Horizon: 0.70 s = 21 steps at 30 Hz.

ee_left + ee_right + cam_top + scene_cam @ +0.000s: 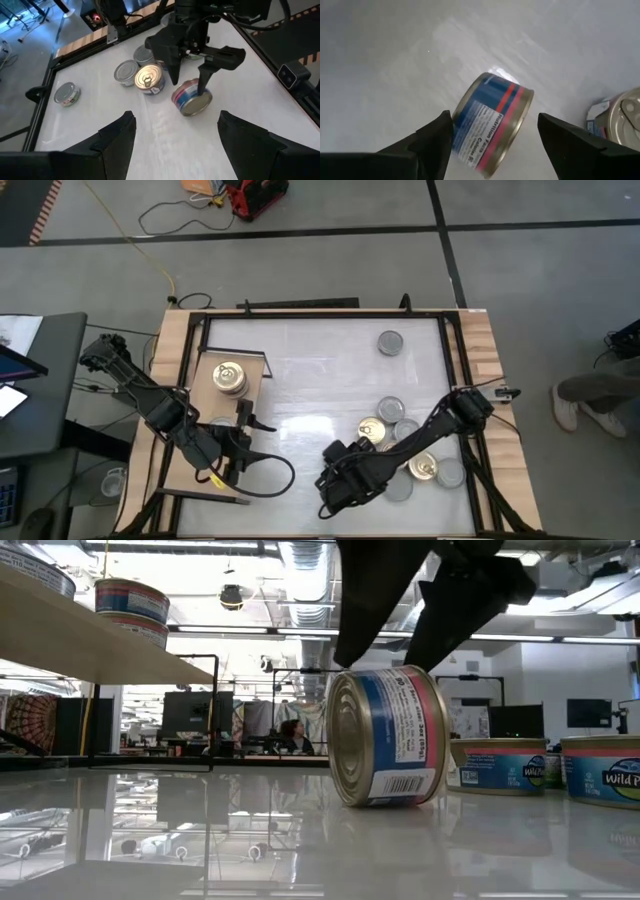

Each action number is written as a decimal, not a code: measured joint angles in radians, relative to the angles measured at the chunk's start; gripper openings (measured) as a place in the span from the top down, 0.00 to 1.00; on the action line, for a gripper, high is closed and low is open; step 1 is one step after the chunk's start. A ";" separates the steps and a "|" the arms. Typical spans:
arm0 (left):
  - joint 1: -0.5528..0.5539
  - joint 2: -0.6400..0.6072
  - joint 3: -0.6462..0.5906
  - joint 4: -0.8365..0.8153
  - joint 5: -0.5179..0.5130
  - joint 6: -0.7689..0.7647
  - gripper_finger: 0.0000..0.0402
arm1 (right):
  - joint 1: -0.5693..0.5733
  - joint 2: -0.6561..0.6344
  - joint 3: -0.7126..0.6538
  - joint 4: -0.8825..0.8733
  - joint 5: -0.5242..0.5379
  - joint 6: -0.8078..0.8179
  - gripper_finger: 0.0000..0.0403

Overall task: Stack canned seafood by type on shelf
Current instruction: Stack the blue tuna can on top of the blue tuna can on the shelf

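Note:
One tin of canned seafood [385,737] lies on its curved wall on the white tabletop, its blue and red label showing. My right gripper [495,120] hangs open over it, one finger on each side of the tin [191,98]. More tins [395,425] sit flat in a cluster behind it. Two gold-topped tins [229,377] stand stacked on the wooden shelf [210,402] at the left. My left gripper [175,125] waits open near the shelf's front [243,442], with nothing between its fingers. My right gripper comes at the tin on its side from above, slanting down, with the tin's two flat ends [525,100] facing its fingers [172,70]. Whether either finger touches the tin I cannot tell. The tin rests on the table on its curved wall.
A lone silver-topped tin [390,342] sits near the far edge. A black frame [445,330] runs round the white tabletop. Bare tabletop lies between the shelf and the cluster of tins. A person's leg and shoe [580,405] show beyond the right edge.

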 joint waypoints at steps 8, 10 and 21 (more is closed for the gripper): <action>0.000 0.000 0.000 0.002 0.001 0.000 0.33 | -0.013 0.031 -0.002 0.016 -0.008 -0.027 0.23; 0.000 0.000 0.000 0.003 0.001 0.000 0.33 | -0.013 0.033 -0.005 0.003 -0.013 -0.027 0.23; 0.000 0.000 0.000 0.003 0.002 0.000 0.33 | -0.013 0.032 -0.043 -0.054 -0.011 -0.061 0.23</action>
